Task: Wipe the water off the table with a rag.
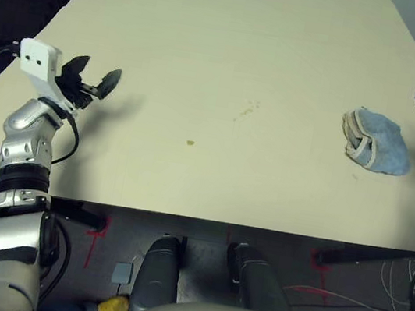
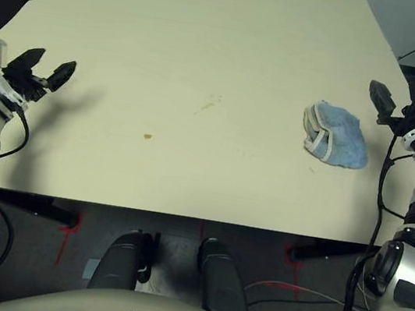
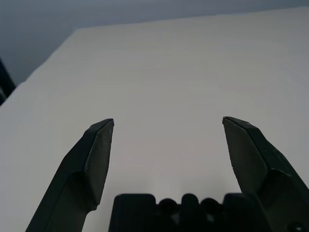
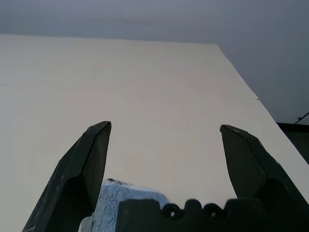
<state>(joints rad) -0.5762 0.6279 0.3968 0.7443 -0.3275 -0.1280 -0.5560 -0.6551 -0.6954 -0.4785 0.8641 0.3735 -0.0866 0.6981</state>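
Both tools, left tool (image 3: 168,123) and right tool (image 4: 165,128), wide open, empty; rag (image 1: 377,141) crumpled, no clear long axis.

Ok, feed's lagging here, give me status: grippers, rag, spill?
Left gripper open, empty. Right gripper open, beside the rag, not touching. Water unwiped mid-table. Nothing between rag and spill.

The table (image 1: 233,41) has a smooth, matt cream top. The rag (image 1: 377,141) is soft, fuzzy blue cloth.
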